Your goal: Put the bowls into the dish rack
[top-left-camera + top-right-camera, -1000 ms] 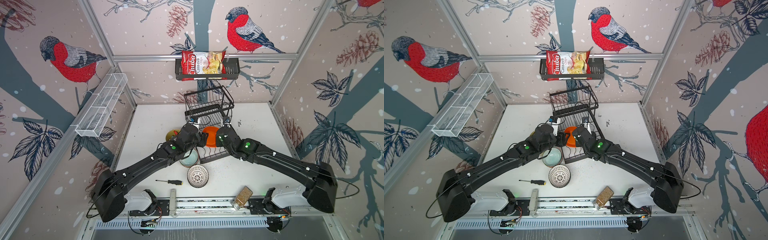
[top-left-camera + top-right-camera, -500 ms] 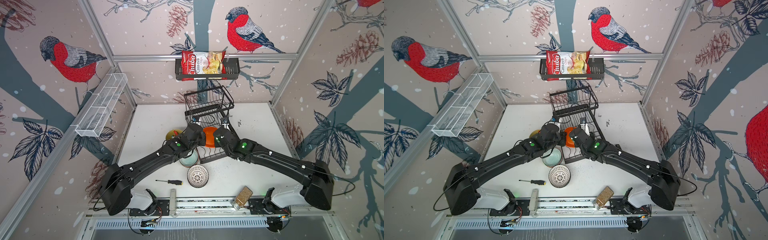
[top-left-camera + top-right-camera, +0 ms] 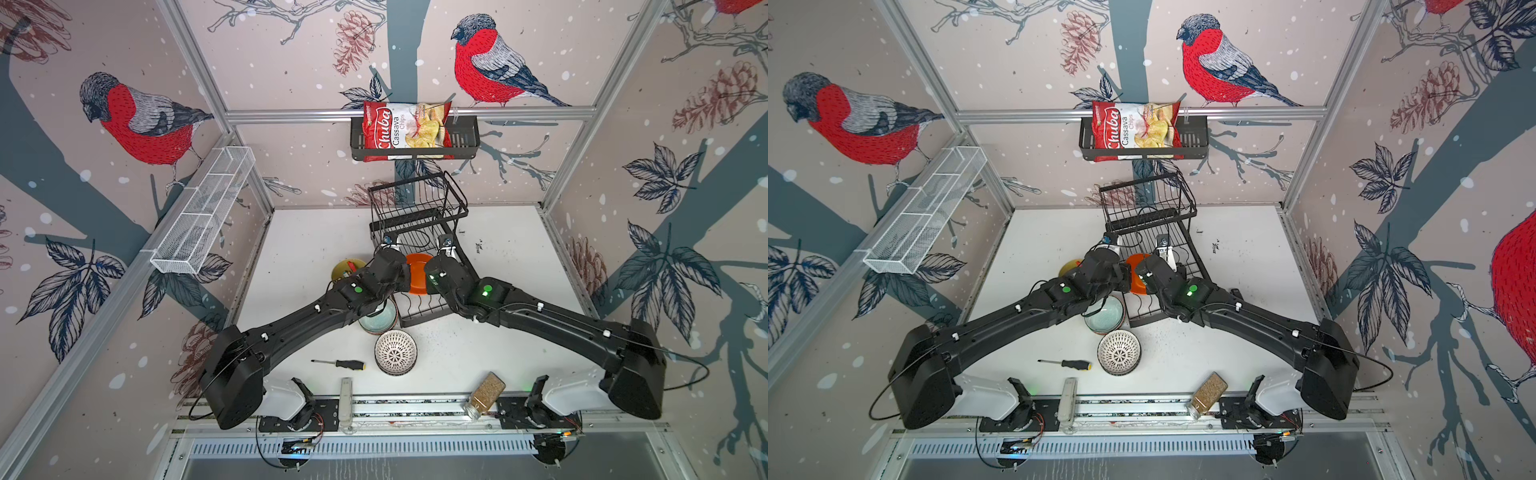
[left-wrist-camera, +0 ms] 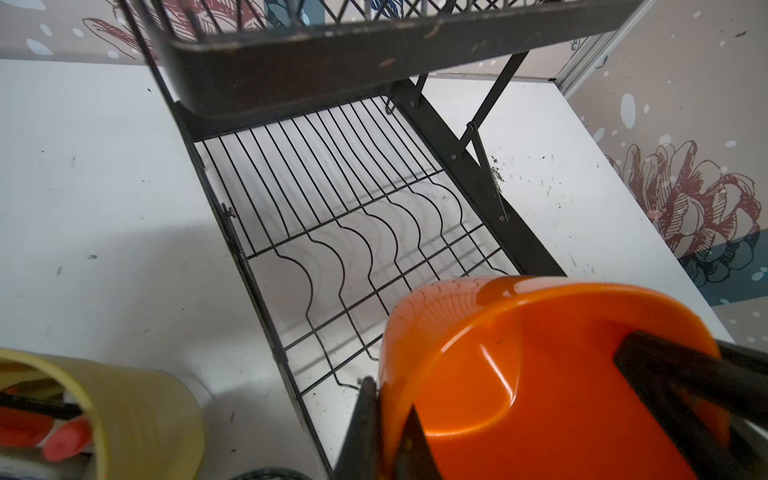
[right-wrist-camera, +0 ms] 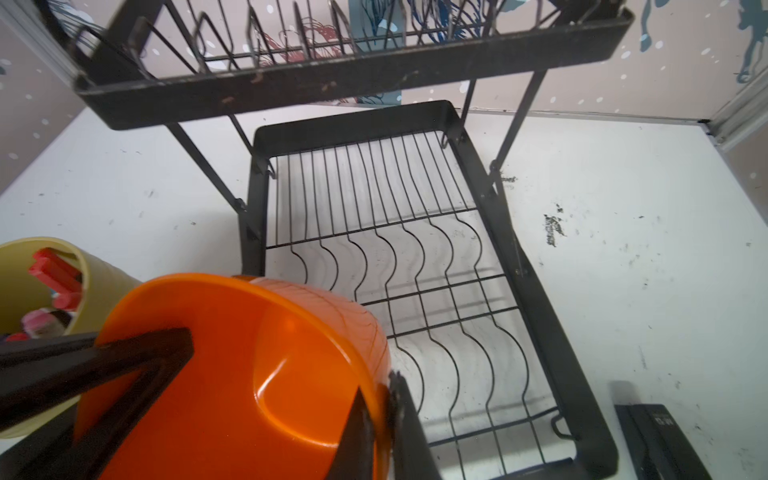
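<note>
Over the white table [image 3: 311, 249], the left gripper [image 4: 387, 428] has just closed on the rim of the orange bowl [image 3: 417, 276], which the right gripper [image 5: 380, 424] also pinches, above the low part of the dish rack [image 3: 415, 208], so probably both arms now place it together or hand it over.

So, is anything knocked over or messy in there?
Yes. The jar lies on its side at the front edge of the table, partly over the metal rail. Also, black specks dirty the table beside the dish rack.
</note>
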Action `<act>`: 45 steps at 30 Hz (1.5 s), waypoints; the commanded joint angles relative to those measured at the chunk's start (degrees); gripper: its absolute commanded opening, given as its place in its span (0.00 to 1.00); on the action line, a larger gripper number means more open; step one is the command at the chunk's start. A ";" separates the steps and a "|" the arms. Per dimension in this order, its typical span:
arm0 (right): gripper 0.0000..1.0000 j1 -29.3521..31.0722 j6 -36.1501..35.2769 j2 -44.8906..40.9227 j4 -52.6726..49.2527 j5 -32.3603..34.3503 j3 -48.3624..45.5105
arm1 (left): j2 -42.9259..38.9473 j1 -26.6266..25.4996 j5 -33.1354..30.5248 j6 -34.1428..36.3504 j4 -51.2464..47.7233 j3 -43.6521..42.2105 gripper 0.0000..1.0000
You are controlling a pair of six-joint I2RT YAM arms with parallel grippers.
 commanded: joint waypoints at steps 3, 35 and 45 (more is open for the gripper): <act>0.24 -0.22 -1.59 -2.22 2.21 -3.20 0.14 | -2.71 0.20 2.45 1.30 4.23 -1.17 0.00; 0.99 -15.87 -12.23 -12.85 18.63 -60.08 -9.65 | -14.09 20.48 42.84 5.76 28.58 -16.36 0.00; 0.99 -15.58 -10.78 -8.90 21.70 -67.09 -8.77 | -9.58 22.69 48.68 1.36 34.24 -16.47 0.00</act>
